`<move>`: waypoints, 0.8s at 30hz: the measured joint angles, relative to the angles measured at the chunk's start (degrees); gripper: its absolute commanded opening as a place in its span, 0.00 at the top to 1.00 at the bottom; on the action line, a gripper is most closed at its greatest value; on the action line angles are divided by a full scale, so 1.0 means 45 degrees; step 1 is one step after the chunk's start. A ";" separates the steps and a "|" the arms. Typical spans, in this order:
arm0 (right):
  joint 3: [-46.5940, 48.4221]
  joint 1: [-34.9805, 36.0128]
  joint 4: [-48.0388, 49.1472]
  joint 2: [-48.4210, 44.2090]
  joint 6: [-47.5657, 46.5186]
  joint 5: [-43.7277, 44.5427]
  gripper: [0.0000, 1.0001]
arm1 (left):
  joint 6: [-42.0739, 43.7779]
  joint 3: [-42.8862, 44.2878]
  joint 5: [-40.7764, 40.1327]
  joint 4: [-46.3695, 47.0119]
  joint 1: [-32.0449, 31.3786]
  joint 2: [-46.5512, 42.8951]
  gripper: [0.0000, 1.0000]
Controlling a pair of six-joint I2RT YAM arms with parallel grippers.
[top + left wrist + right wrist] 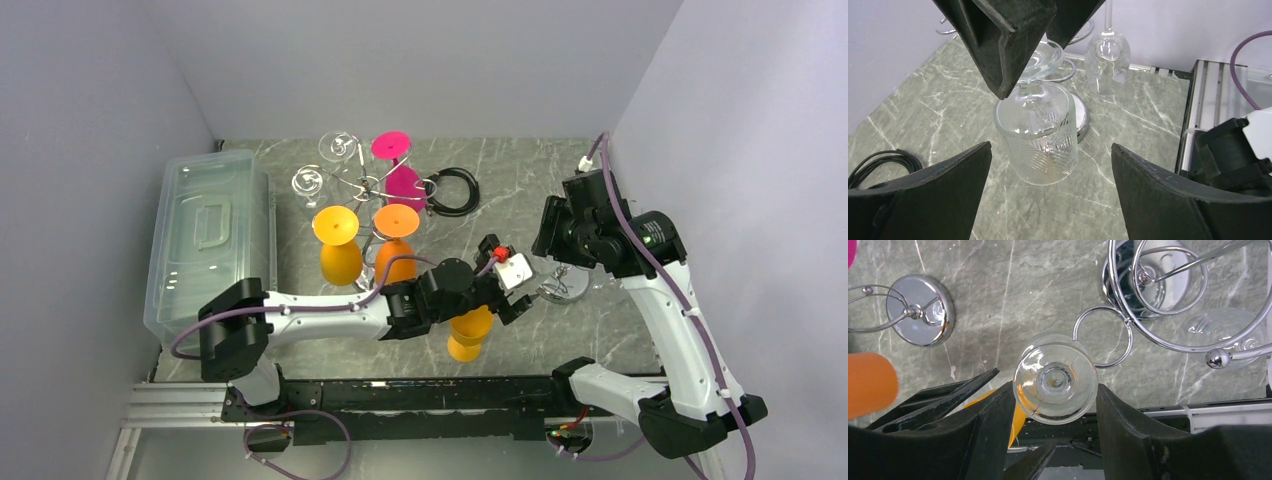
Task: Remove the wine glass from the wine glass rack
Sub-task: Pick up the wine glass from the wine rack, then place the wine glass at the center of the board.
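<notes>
The wine glass rack [1148, 285] is a chrome wire stand with a mirror disc base and long curled arms; it also shows in the top view [570, 290]. A clear ribbed wine glass [1040, 140] hangs mouth down, just in front of the rack's base. My right gripper [1055, 390] is shut on its round foot [1055, 379] from both sides, beside a small empty rack ring [1103, 337]. My left gripper [1050, 150] is open, its fingers wide apart on either side of the glass bowl and not touching it. Another clear glass [1107, 55] hangs on the rack behind.
A second chrome rack [372, 190] at the back holds pink, orange and clear glasses; its base shows in the right wrist view [923, 310]. An orange glass [468, 335] is under my left arm. A clear lidded box [205, 240] stands left. A black cable coil [450, 190] lies behind.
</notes>
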 measured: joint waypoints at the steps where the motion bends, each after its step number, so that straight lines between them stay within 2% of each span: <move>1: 0.0034 0.0000 0.0000 0.0000 0.0005 -0.0058 0.71 | 0.0039 -0.0005 -0.0034 0.0083 0.0000 0.0092 0.04; 12: 0.0175 0.0000 -0.0117 -0.0092 0.0000 -0.0282 0.71 | 0.0525 -0.0019 -0.0563 0.1394 0.0000 0.0801 0.04; 24: 0.0466 0.0000 -0.0272 -0.0170 0.0000 -0.0510 0.72 | 0.0627 0.0141 -0.0855 0.1773 0.0000 0.1865 0.06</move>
